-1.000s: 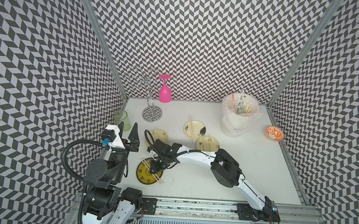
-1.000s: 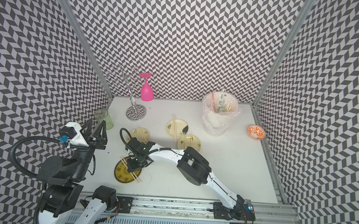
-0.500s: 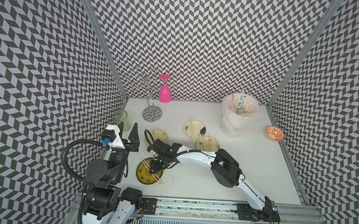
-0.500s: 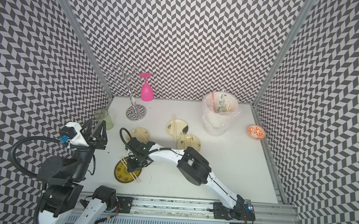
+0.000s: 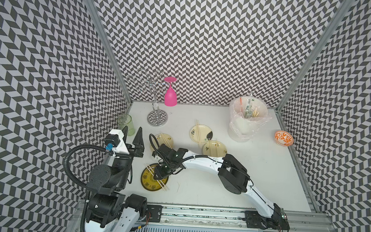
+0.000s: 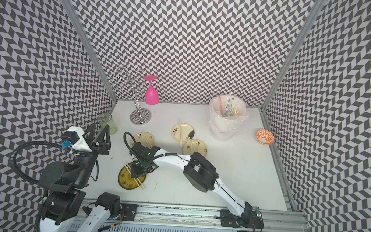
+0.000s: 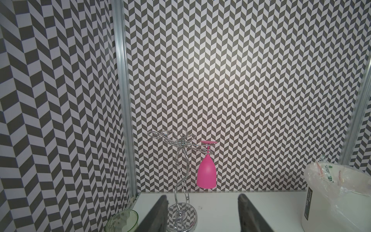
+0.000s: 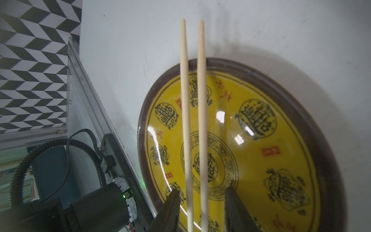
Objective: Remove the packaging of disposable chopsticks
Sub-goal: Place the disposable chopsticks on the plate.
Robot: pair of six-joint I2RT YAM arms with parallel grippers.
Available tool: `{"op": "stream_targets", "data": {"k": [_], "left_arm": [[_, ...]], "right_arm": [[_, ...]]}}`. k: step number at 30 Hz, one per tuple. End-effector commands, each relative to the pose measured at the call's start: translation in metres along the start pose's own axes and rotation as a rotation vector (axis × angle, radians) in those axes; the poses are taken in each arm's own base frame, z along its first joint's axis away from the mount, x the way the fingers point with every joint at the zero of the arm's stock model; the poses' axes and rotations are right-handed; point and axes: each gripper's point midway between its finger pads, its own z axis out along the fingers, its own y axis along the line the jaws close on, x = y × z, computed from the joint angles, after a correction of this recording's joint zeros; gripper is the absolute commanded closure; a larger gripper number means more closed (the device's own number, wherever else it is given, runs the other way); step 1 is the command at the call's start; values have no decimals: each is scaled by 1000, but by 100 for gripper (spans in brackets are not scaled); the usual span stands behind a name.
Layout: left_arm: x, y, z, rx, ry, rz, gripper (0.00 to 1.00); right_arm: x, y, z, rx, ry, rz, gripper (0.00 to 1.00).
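Note:
A pair of bare disposable chopsticks (image 8: 185, 120) lies side by side across a yellow plate (image 8: 313, 112) with a brown rim, near the front left of the table. My right gripper (image 8: 202, 191) hangs low over that plate (image 5: 147, 181), open, one finger on each side of the sticks with a gap to each. The packaging (image 5: 248, 107), clear printed sleeves, stands in a white bucket (image 5: 243, 126) lined with a plastic bag at the back right. My left gripper (image 5: 133, 130) is raised at the left, open and empty, facing the back wall.
Three pale plates (image 5: 201, 130) (image 5: 167, 138) (image 5: 219, 148) in mid-table each carry chopsticks. A chrome rack (image 5: 157, 117) holds a hanging pink goblet (image 5: 170, 95) at the back left. A green glass (image 5: 125, 122) stands by the left wall, an orange bowl (image 5: 283, 138) by the right wall.
The right gripper's jaws have spread apart from the chopsticks over the yellow plate. Both arms otherwise hold their places.

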Motion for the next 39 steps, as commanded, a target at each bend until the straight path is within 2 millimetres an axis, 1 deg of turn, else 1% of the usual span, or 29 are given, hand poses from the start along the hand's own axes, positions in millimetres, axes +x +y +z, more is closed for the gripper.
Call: {"op": "stream_targets", "data": {"k": [1, 11, 21, 25, 26, 30, 31, 34, 37, 39], "left_arm": [[-9, -3, 0, 17, -28, -10, 44], [-10, -3, 1, 14, -29, -10, 44], [-10, -3, 6, 12, -28, -9, 44], [-7, -4, 13, 10, -10, -13, 44], [-4, -5, 16, 13, 0, -17, 44], [6, -8, 29, 14, 33, -49, 44], [6, -8, 31, 12, 30, -57, 44], [17, -6, 45, -11, 60, -77, 44], [30, -7, 59, -26, 92, -106, 44], [41, -11, 69, -13, 117, -124, 44]], "right_arm": [[-17, 20, -20, -14, -67, -41, 61], [-21, 24, -31, 0, -95, -55, 61], [-29, 33, -52, 13, -137, -81, 61], [-30, 43, -69, 7, -152, -104, 61], [-31, 47, -75, 6, -158, -113, 61], [-31, 50, -102, 47, -194, -139, 60], [-30, 50, -109, 57, -200, -145, 60], [-29, 44, -134, 107, -231, -154, 60], [-29, 31, -170, 166, -292, -148, 61], [-32, 18, -200, 200, -357, -131, 61]]}}
